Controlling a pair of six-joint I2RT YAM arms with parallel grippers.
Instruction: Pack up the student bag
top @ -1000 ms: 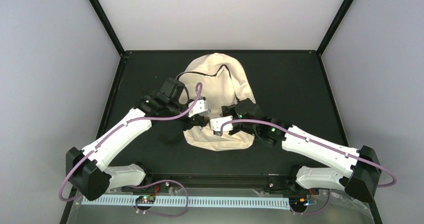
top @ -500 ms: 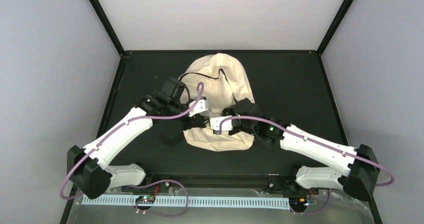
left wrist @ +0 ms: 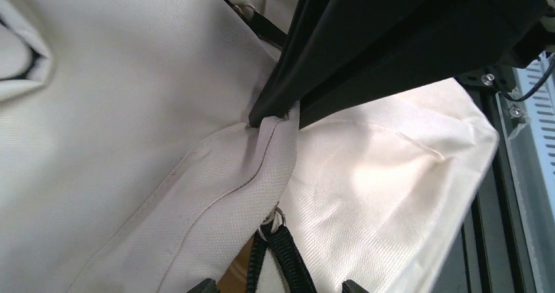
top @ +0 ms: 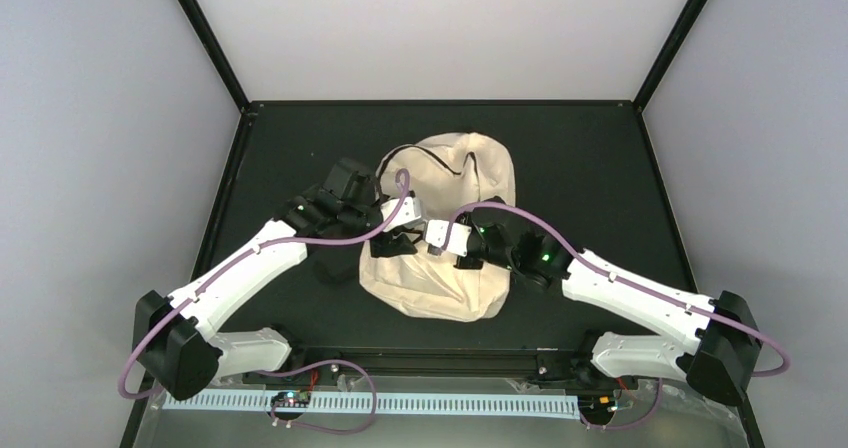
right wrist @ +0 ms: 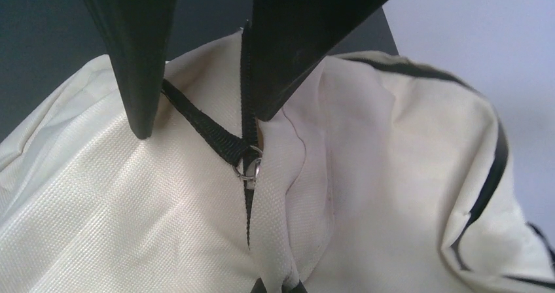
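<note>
The student bag (top: 440, 293) lies mid-table, cream fabric with dark zipper lines. My left gripper (top: 393, 243) is at its left side and open; in the left wrist view its fingertips (left wrist: 204, 285) stand apart either side of the black zipper pull strap (left wrist: 288, 260), which hangs from a metal ring (left wrist: 273, 220). My right gripper (top: 432, 240) faces it from the right. It is shut on a raised fold of the bag's fabric (right wrist: 278, 267), just beyond the same ring (right wrist: 249, 169). The zipper slit beside the ring gapes slightly.
The black table (top: 600, 168) is bounded by a black frame and grey walls. A white cable rail (top: 400, 405) runs along the near edge behind the arm bases. The bag's dark-trimmed top (top: 455, 163) points to the far side.
The right gripper has shut on the bag's fabric. The left gripper has opened off the zipper pull strap. The bag has shifted slightly right and toward the near edge.
</note>
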